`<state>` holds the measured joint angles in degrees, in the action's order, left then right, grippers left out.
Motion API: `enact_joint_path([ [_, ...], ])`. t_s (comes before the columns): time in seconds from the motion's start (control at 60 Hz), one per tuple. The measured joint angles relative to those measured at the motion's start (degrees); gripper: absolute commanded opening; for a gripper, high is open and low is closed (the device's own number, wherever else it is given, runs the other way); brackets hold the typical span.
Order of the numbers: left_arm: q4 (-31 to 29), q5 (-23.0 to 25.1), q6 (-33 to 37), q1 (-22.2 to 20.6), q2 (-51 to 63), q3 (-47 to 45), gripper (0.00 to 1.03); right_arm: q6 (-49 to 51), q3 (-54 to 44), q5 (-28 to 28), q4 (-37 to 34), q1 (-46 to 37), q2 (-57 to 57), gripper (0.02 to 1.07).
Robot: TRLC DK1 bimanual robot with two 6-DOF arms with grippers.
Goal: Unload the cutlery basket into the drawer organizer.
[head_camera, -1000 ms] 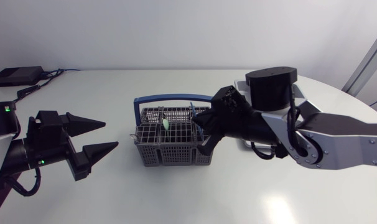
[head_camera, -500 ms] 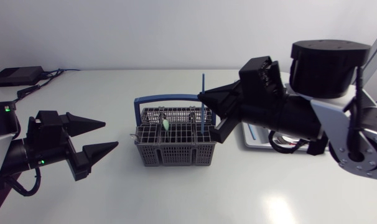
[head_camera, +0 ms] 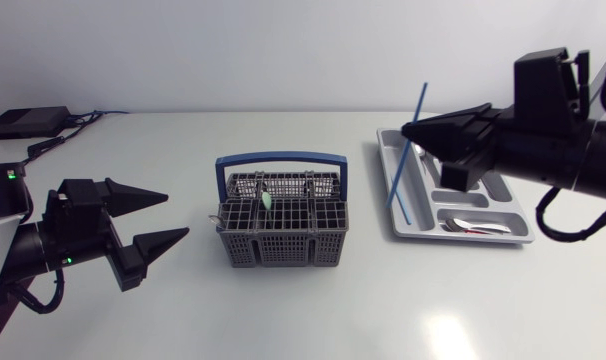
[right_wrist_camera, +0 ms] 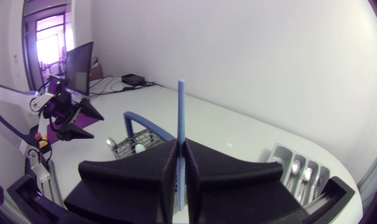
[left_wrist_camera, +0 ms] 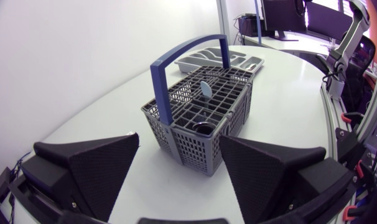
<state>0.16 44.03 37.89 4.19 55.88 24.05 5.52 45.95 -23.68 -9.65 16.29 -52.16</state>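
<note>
A white table (head_camera: 283, 310) is seen from above. A grey wire cutlery basket (head_camera: 280, 232) with a blue arched handle is set at its middle. A grey drawer organizer (head_camera: 415, 228) is laid to the basket's right, well apart from it, with silver cutlery (head_camera: 468, 225) in its front and middle compartments. A thin blue rod (head_camera: 398, 180) is clamped between the two fingers of the right gripper (head_camera: 415, 135), up in the air to the basket's right. The rod is tilted, and its lower end is seen against the organizer's edge nearest the basket. A pale green spoon (head_camera: 267, 200) is left standing inside the basket.

The right arm is brought in from the basket's far right, with its black gripper held above the organizer and pointed back toward the basket. The left arm is held low to the basket's left. The fingers of the left gripper (head_camera: 178, 216) are spread wide apart, aimed at the basket, and nothing is touched by them.

Half a second earlier, the rod was held upright at the basket's right end. It has since been carried away over the organizer and tipped. The left arm has not been moved.
</note>
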Motion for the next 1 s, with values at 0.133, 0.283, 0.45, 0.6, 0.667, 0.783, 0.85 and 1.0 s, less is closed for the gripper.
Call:
enact_joint_path([
  [0.133, -3.43, -2.67, 5.2, -2.62, 0.15, 0.87, 0.98, 0.52, 3.96, -1.75, -3.21, -8.81, -5.99, 0.08],
  [0.283, -8.44, -5.81, 11.63, -5.4, 0.61, 3.8, 0.99, 1.14, 7.89, -1.84, -5.05, -13.49, -16.15, 0.08],
  [0.45, -16.41, -10.03, 19.23, -8.55, 0.7, 8.46, 0.99, 1.36, 13.35, -0.81, -6.73, -16.2, -26.93, 0.08],
  [0.6, -21.31, -16.02, 25.33, -13.6, 1.14, 11.8, 0.99, 1.55, 19.8, 0.59, -8.41, -17.18, -35.95, 0.08],
  [0.667, -23.69, -18.08, 27.45, -15.63, 2.34, 13.55, 0.99, 1.57, 22.97, 1.22, -9.92, -17.27, -40.0, 0.08],
  [0.783, -24.79, -21.73, 30.21, -18.38, 4.83, 15.8, 0.87, 1.55, 28.24, 2.12, -12.0, -17.27, -46.58, 0.08],
  [0.85, -24.81, -22.34, 31.1, -19.41, 5.79, 16.76, 0.76, 1.53, 30.62, 2.73, -12.7, -17.27, -49.72, 0.08],
  [1.0, -24.72, -23.82, 33.44, -20.85, 7.34, 18.6, 0.63, 1.55, 35.95, 4.28, -14.01, -17.16, -56.7, 0.08],
])
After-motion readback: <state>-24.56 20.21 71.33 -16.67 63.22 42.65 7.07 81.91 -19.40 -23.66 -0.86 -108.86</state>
